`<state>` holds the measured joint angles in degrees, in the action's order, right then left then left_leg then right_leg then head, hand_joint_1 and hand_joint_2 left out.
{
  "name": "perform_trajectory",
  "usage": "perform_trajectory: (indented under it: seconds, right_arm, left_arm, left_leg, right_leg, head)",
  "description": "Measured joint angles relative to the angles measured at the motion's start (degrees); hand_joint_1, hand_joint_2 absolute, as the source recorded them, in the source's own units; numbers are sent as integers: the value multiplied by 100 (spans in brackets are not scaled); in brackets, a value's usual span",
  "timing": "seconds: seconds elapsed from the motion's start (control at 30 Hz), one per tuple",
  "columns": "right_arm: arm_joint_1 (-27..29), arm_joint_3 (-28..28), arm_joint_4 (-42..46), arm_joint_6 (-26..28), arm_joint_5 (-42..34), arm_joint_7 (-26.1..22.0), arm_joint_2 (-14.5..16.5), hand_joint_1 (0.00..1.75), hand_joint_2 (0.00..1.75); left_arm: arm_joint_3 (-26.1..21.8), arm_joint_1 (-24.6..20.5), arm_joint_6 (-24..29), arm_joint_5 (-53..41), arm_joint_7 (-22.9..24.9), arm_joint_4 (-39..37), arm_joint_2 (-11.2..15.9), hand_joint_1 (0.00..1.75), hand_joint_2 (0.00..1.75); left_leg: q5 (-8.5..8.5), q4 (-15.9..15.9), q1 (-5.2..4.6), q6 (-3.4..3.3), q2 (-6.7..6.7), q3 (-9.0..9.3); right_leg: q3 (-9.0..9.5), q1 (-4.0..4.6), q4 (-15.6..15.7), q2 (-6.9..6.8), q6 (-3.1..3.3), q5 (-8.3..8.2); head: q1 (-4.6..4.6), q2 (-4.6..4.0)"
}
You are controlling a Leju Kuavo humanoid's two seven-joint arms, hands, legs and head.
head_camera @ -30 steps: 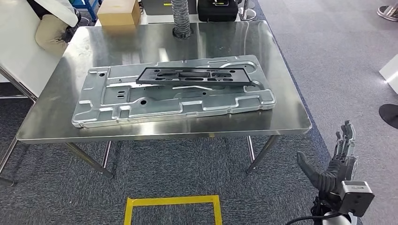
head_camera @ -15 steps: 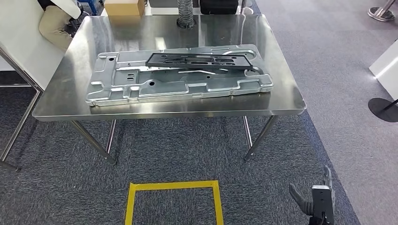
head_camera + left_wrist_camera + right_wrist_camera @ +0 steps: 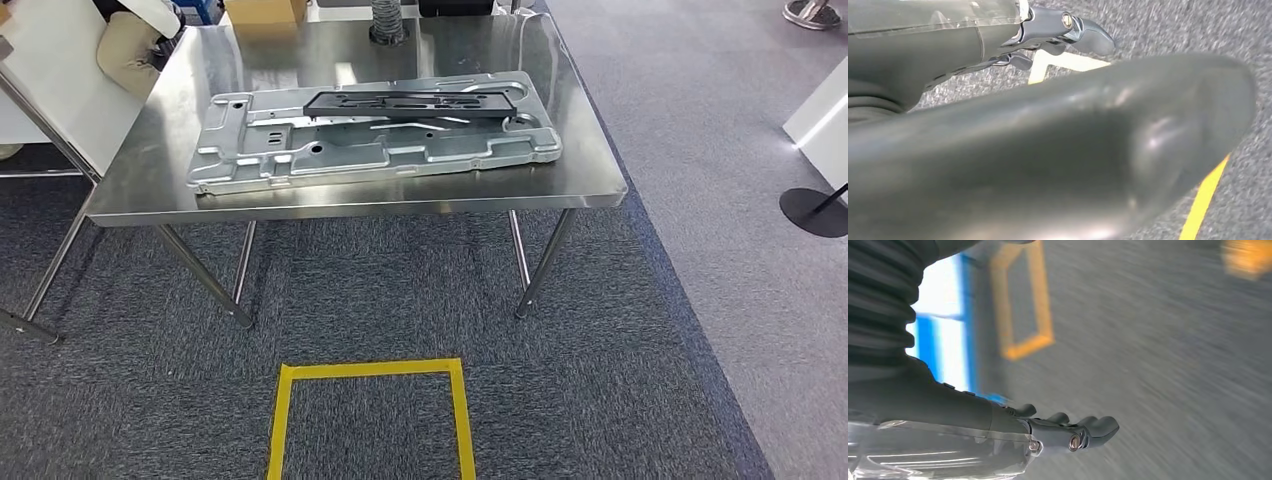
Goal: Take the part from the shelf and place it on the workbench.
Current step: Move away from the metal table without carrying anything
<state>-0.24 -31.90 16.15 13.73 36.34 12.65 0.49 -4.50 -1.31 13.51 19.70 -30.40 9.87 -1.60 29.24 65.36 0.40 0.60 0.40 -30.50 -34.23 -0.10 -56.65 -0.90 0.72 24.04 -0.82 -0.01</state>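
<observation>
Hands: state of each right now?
Left hand: holding nothing visible; open or shut cannot be told.
Right hand: empty, fingers straight, open.

I see the part [image 3: 420, 103], a long, flat black frame with slots cut through it, lying along the far side of a large stamped silver panel [image 3: 370, 145] and reaching toward the panel's right end. That panel is a pressed sheet-metal piece with raised ribs, holes and notched edges, and it lies flat lengthwise across the middle of the tabletop [image 3: 590, 180], its left end a little nearer me than its right. The workbench itself is a polished steel surface on thin metal legs standing on grey carpet.
</observation>
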Motion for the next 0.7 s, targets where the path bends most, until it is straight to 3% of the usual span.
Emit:
perform_trajectory:
  seconds: [0.07,0.1,0.17,0.2,0.23,0.3,0.33,0.37,0.4,0.43,0.5,0.57,0.6,0.67,0.7]
  right_arm:
    - [-26,-2,-130,-324,34,226,68,0,175]
    - [-43,-2,-174,-467,46,235,96,0,175]
    - [-74,-3,-248,-676,56,158,134,0,175]
    - [-82,-3,-273,-740,59,92,146,0,175]
    - [-87,-3,-295,-783,61,19,155,0,175]
    - [-99,-5,-325,-858,71,-162,162,0,175]
    - [-106,-6,-335,-885,78,-242,162,0,175]
    - [-117,-7,-342,-915,87,-313,162,0,175]
    - [-128,-8,-348,-940,96,-359,162,0,175]
    - [-140,-8,-354,-960,104,-389,162,0,175]
    - [-170,-8,-365,-986,116,-418,161,0,175]
    - [-200,-9,-373,-1008,121,-412,161,0,175]
    - [-210,-10,-379,-1029,124,-389,161,0,175]
    - [-208,-16,-400,-1061,133,-324,161,0,175]
    - [-210,-23,-412,-1070,137,-296,161,0,175]
  left_arm:
    - [15,-43,-24,-63,21,2,8,0,0]
    - [22,-58,-30,-88,27,2,13,0,0]
    - [34,-65,-38,-129,36,2,18,0,0]
    - [38,-71,-43,-144,40,2,20,0,0]
    - [40,-73,-48,-155,44,1,22,0,0]
    - [41,-78,-58,-168,49,1,29,0,0]
    - [41,-77,-62,-173,49,1,34,0,0]
    - [42,-77,-64,-179,49,1,37,0,0]
    - [42,-79,-65,-189,48,1,39,0,0]
    - [42,-81,-66,-199,48,1,40,0,0]
    - [44,-91,-68,-221,49,2,39,0,0]
    - [46,-100,-68,-233,51,3,40,0,0]
    - [46,-101,-67,-240,53,3,40,0,0]
    - [46,-88,-63,-257,63,2,45,0,0]
    - [46,-81,-60,-265,69,1,47,0,0]
  left_leg:
    - [163,-744,-31,-65,0,496]
    - [233,-924,-50,-95,1,583]
    - [157,-987,-52,-167,18,534]
    - [83,-1001,-45,-211,31,483]
    - [-1,-1017,-35,-248,42,416]
    - [-160,-1016,-32,-292,50,229]
    - [-236,-1009,-34,-292,51,127]
    - [-312,-997,-35,-286,53,19]
    - [-383,-978,-35,-275,55,-88]
    - [-451,-951,-33,-261,56,-199]
    - [-571,-876,-37,-222,55,-402]
    - [-675,-805,-48,-163,55,-532]
    - [-729,-791,-48,-129,59,-562]
    - [-829,-801,-30,-58,61,-603]
    - [-765,-761,-18,-27,50,-641]
  right_leg:
    - [-93,5,-59,3,-57,-92]
    - [-115,2,-61,2,-93,-143]
    - [-143,-19,-57,9,-165,-212]
    - [-179,-30,-127,21,-193,-102]
    - [-237,-41,-295,34,-219,120]
    - [-399,-63,-947,50,-261,770]
    - [-458,-70,-1309,52,-283,985]
    - [-468,-75,-1587,52,-300,1056]
    - [-399,-82,-1700,52,-311,975]
    - [-231,-90,-1616,52,-314,805]
    - [377,-94,-926,53,-290,575]
    - [942,-73,-109,55,-236,693]
    - [1069,-54,112,56,-203,766]
    - [1016,-45,190,44,-118,722]
    - [954,-48,197,33,-68,654]
  head:
    - [4,1]
    - [6,0]
    - [3,0]
    - [8,0]
    - [16,0]
    - [34,0]
    - [36,0]
    - [36,0]
    - [37,0]
    - [37,0]
    - [38,1]
    - [35,1]
    - [35,1]
    - [40,1]
    - [43,0]
